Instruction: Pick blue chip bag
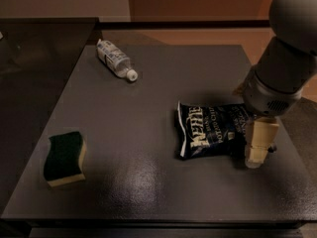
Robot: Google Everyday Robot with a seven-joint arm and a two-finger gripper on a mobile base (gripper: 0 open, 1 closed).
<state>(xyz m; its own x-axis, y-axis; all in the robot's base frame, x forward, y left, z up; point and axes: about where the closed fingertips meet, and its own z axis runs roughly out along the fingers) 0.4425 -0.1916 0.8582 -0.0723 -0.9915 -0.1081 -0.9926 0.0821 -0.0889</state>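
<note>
The blue chip bag [213, 131] lies flat on the dark table [148, 192], right of centre, its white lettering facing up. My gripper [258, 148] hangs from the grey arm [282, 78] and sits low at the bag's right end, overlapping its edge and hiding that part of the bag. The bag rests on the table.
A clear plastic bottle [116, 59] lies on its side at the back left. A green-and-yellow sponge [64, 157] sits at the front left. The table's right edge is close behind the gripper, and its front edge is near the bottom of the view.
</note>
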